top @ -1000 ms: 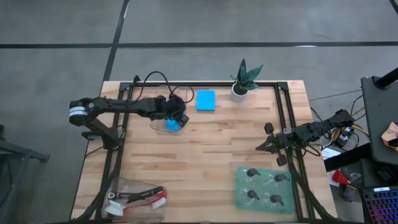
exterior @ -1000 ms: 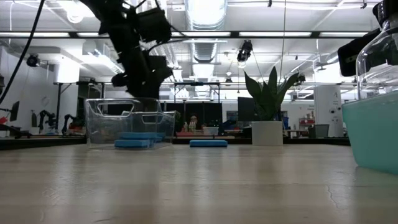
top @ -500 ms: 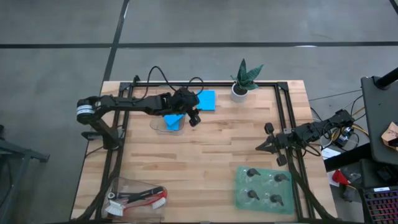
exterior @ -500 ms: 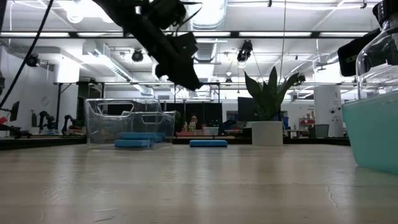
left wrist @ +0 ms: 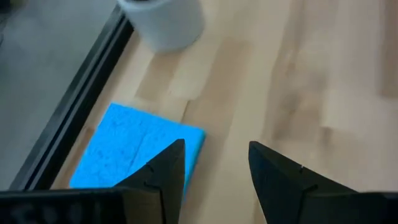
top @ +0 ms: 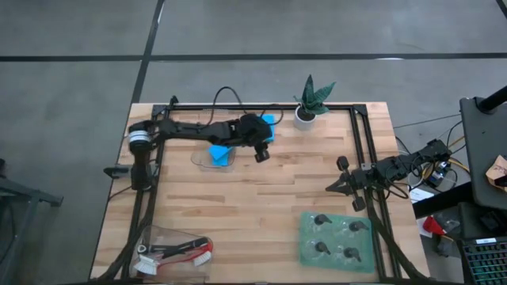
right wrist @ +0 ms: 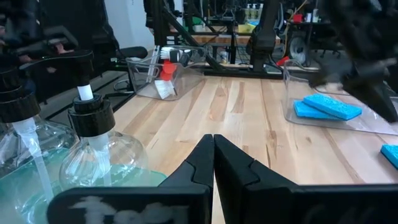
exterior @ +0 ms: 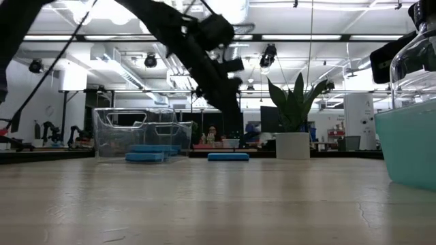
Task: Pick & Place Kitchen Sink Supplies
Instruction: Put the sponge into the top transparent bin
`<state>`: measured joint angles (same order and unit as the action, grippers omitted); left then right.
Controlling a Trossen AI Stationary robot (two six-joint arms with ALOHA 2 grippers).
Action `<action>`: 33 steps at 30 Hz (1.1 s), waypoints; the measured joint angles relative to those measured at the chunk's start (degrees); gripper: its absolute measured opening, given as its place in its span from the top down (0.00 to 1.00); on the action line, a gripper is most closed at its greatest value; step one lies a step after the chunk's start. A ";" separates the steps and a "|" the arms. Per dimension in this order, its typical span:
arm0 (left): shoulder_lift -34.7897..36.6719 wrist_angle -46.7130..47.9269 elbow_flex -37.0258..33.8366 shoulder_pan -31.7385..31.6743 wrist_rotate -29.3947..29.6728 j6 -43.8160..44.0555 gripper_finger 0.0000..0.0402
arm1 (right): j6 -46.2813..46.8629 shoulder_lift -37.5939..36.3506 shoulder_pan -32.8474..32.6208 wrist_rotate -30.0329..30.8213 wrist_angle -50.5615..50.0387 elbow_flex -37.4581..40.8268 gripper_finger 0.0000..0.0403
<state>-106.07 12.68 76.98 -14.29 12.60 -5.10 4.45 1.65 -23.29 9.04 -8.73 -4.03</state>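
Sponge [left wrist: 134,155] on the table [top: 261,198] sits beneath your left end effector [left wrist: 214,165], fingers parted and empty; your right end effector [right wrist: 213,155] waits closed, holding nothing.

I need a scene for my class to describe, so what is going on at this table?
The left gripper hangs open above the lone blue sponge near the potted plant, holding nothing. Two more sponges lie in a clear tray. The right gripper waits shut by the table's right edge, near the soap pump bottles.
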 joint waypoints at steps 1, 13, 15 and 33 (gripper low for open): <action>-1.63 1.54 1.73 -0.32 0.32 -0.20 0.58 | 0.00 0.00 0.00 0.00 0.02 0.00 0.98; -15.90 11.02 13.09 -3.62 2.16 -0.68 0.58 | 0.00 0.00 0.01 0.00 0.02 0.00 0.98; -16.74 10.92 13.36 -3.87 2.25 -0.70 0.58 | 0.00 0.00 0.00 0.00 0.00 0.00 0.98; -17.34 11.16 12.87 -6.70 -2.27 2.47 0.99 | 0.00 0.00 0.00 0.00 0.02 0.00 0.98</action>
<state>-123.42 23.83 89.84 -20.99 10.33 -2.64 4.45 1.65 -23.29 9.04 -8.71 -4.03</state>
